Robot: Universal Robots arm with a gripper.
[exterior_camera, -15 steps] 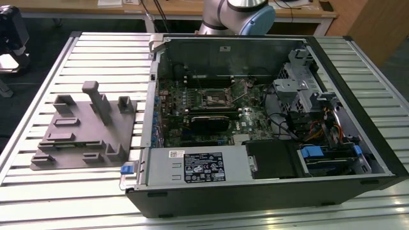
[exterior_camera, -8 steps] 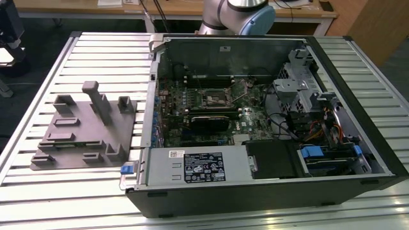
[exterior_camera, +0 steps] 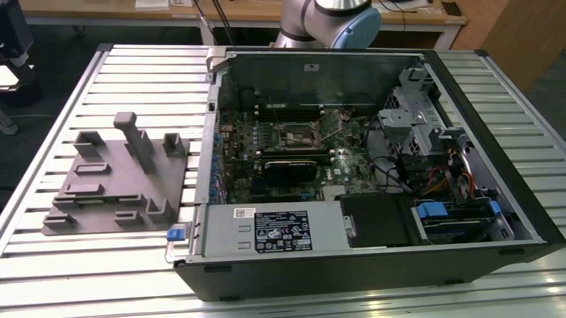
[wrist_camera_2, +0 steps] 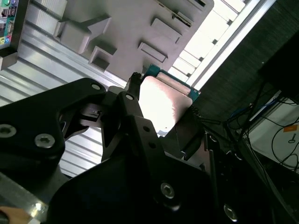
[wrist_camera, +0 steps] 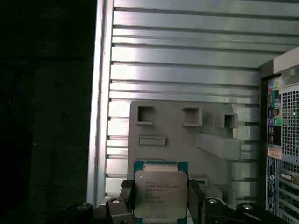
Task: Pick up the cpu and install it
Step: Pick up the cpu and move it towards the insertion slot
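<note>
The cpu (wrist_camera: 160, 191), a small square chip with a pale silver top on a green board, sits between the black fingers (wrist_camera: 195, 201) of my gripper (wrist_camera: 160, 205), which is shut on its two opposite edges. In the second wrist view the same cpu (wrist_camera_2: 164, 105) shines bright in the gripper (wrist_camera_2: 161, 119). It hangs well above the grey fixture (wrist_camera: 177, 126) on the slatted table. In the exterior view the black-framed motherboard socket (exterior_camera: 296, 137) lies inside the open computer case (exterior_camera: 495, 86), and the arm (exterior_camera: 332, 20) rises at the far edge.
The grey fixture (exterior_camera: 124, 179) with upright posts stands on the slatted metal table (exterior_camera: 53, 285) at the exterior view's left of the case. A black heatsink-like block (exterior_camera: 287, 167) and the power supply (exterior_camera: 283, 230) lie inside the case. Floor and cables (wrist_camera_2: 275, 126) lie beyond the table edge.
</note>
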